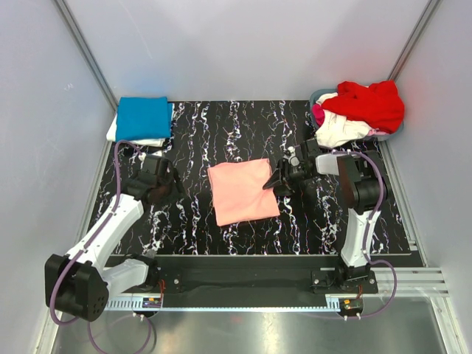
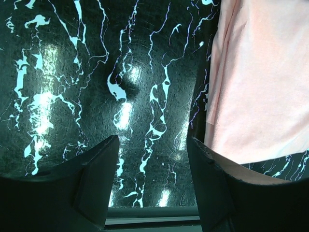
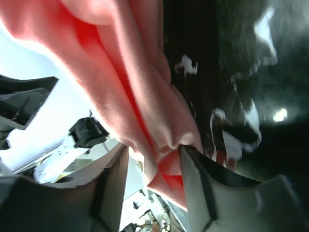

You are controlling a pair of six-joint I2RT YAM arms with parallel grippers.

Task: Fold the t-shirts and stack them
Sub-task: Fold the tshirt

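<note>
A salmon-pink t-shirt [image 1: 242, 192] lies folded on the counter [image 1: 192, 140]. The right hand [image 1: 273, 182] stands parted around its right edge, and the left hand [image 1: 171, 181] is spread and empty.

Robot lab cell.
Plain panel walls [image 1: 243, 44] rise beyond the left gripper [image 1: 175, 183], a black marbled mat [image 1: 192, 133] beneath it.
</note>
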